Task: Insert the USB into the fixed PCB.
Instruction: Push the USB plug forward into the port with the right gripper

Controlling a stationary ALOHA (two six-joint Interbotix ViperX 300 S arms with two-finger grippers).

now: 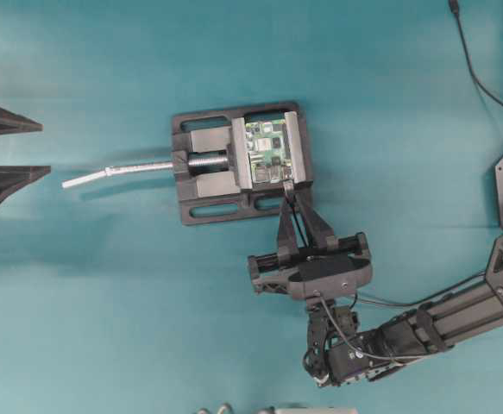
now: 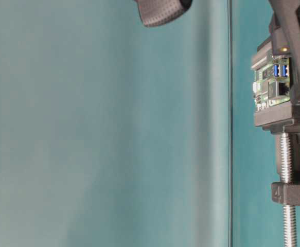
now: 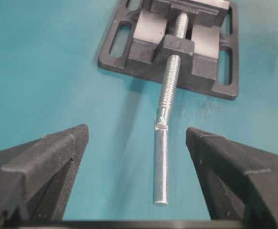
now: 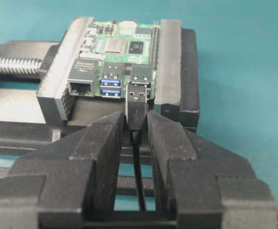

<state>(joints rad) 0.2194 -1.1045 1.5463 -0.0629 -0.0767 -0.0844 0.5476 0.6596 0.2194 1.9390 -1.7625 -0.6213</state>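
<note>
The green PCB [image 1: 266,153] is clamped in the black vise [image 1: 204,207]. In the right wrist view the PCB [image 4: 119,45] faces me with an Ethernet port and two stacks of USB ports. My right gripper [image 4: 136,119] is shut on the black USB plug [image 4: 137,109]. The plug's silver tip sits at the mouth of the rightmost port; I cannot tell how deep. Its cable [image 4: 138,181] runs back between the fingers. From overhead the right gripper [image 1: 292,185] is at the vise's near right edge. My left gripper [image 1: 44,148] is open and empty at the far left.
The vise's silver screw rod [image 3: 162,162] points toward my left gripper [image 3: 138,131], its end stopping short of the open fingers. Another thin black cable [image 1: 475,69] runs along the top right. The table-level view shows the PCB [image 2: 273,85] and screw rod [image 2: 288,154] at its right edge.
</note>
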